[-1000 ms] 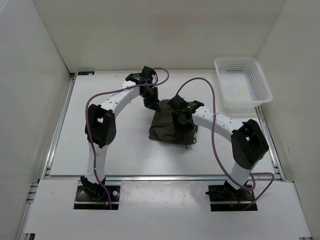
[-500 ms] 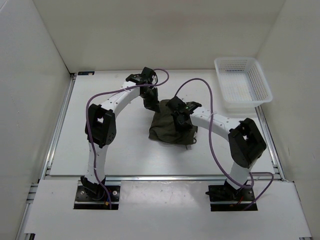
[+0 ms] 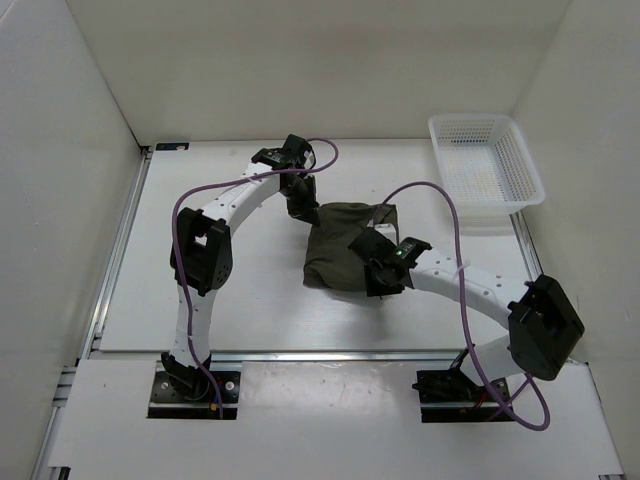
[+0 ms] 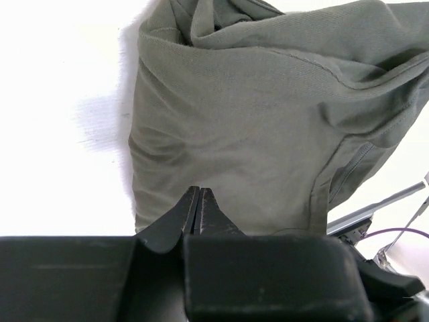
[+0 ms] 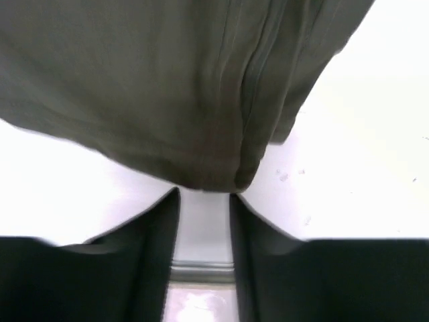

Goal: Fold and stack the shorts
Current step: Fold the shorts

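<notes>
The dark olive-green shorts (image 3: 340, 245) lie bunched in the middle of the table. In the left wrist view the shorts (image 4: 268, 121) fill the middle of the frame. My left gripper (image 3: 303, 212) is at their far left corner. Its jaws (image 4: 199, 192) are shut tip to tip over the fabric, and I see no cloth pinched between them. My right gripper (image 3: 368, 270) sits at the shorts' near right edge. Its fingers (image 5: 204, 194) stand apart with bare table between them. A folded hem of the shorts (image 5: 214, 168) lies just beyond the tips.
A white plastic basket (image 3: 485, 170) stands at the far right corner of the table. White walls enclose the table on three sides. Purple cables loop above both arms. A metal rail (image 3: 320, 352) runs along the near edge.
My right arm has pulled back from on top of the shorts to their near right edge, elbow swung out right. The shorts' far right part now lies flatter. The left arm has stayed put.
</notes>
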Available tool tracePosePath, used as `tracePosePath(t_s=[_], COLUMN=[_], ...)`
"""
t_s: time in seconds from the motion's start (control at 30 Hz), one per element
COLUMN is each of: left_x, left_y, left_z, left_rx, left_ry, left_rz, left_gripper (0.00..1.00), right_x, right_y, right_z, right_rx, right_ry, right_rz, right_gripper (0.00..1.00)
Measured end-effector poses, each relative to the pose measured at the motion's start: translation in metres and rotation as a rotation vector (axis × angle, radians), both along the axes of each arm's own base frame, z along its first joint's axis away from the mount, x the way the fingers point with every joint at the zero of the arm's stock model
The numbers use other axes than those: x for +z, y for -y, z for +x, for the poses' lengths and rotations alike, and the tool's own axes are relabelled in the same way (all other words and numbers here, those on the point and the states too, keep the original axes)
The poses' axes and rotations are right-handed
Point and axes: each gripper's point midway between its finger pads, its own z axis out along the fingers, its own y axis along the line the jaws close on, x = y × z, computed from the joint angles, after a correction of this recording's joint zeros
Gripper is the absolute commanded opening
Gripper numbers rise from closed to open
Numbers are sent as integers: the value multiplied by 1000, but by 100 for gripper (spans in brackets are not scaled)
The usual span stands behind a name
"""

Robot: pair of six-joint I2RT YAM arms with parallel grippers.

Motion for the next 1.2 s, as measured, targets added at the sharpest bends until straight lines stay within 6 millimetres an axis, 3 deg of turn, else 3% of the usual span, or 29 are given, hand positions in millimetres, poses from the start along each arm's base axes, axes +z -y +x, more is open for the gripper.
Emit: tracePosePath(t_s=[0.1, 0.17, 0.23, 0.3, 0.37, 0.5, 0.6, 0.77, 0.97, 1.1, 1.2], left_x=[0, 0, 0, 0, 0, 4, 18, 22, -21, -51, -61], left_y=[0, 0, 0, 0, 0, 2, 8, 20, 26, 31, 31], left_z=[0, 0, 0, 0, 0, 0, 9, 38, 60, 67, 68], left_rx=[0, 0, -1, -4, -7, -11, -14, 2, 29, 39, 45], left_ry=[0, 0, 0, 1, 1, 8, 42, 102, 69, 32, 17], left_rz=[0, 0, 0, 1, 2, -1, -15, -23, 17, 30, 35], left_gripper=[10, 10, 10, 10, 10, 10, 10, 10, 10, 10, 10], right_x=[-5, -2, 6, 21, 42, 83, 95, 77, 36, 9, -14], right_y=[2, -1, -6, -10, -17, -30, -30, -7, 17, 17, 18], right_z=[-11, -13, -10, -2, 10, 45, 80, 134, 175, 208, 227], right_rx=[10, 18, 20, 19, 13, 6, -11, -80, -142, -164, -175], right_ry=[-23, -21, -6, 32, 87, 196, 250, 219, 129, 94, 66], right_rz=[-22, -20, -5, 11, 35, 70, 63, 43, 76, 99, 108], right_gripper=[55, 55, 40, 14, 3, 0, 0, 0, 0, 0, 0])
